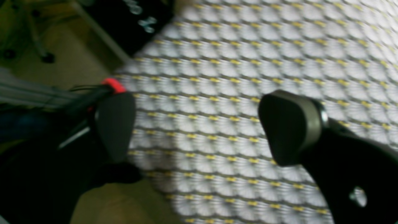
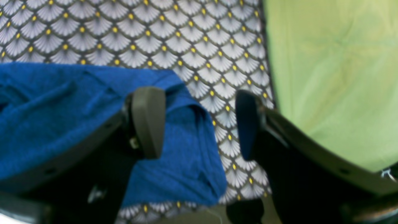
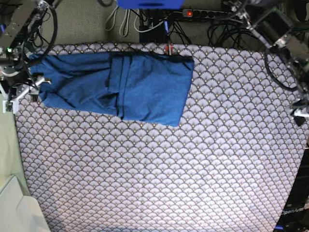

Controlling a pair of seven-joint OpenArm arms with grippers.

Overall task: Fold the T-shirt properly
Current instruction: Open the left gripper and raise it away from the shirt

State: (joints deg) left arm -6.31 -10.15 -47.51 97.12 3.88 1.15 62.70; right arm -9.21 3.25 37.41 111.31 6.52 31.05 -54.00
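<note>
The blue T-shirt (image 3: 120, 87) lies on the tablecloth at the back left, folded into a long band with a thicker fold down its middle. My right gripper (image 3: 24, 92) hangs at the shirt's left end. In the right wrist view that gripper (image 2: 199, 124) is open, one finger (image 2: 149, 121) above the shirt's corner (image 2: 186, 155), the other over bare cloth. My left gripper (image 3: 299, 113) is far off at the table's right edge. In the left wrist view it (image 1: 202, 126) stands wide open over the patterned cloth with nothing between its fingers. That view is blurred.
The grey scallop-patterned tablecloth (image 3: 193, 169) covers the whole table. A green sheet shows past the table's edge beside the right gripper. Cables and a power strip (image 3: 207, 13) lie behind the table. A white object (image 3: 19, 208) sits at the front left corner.
</note>
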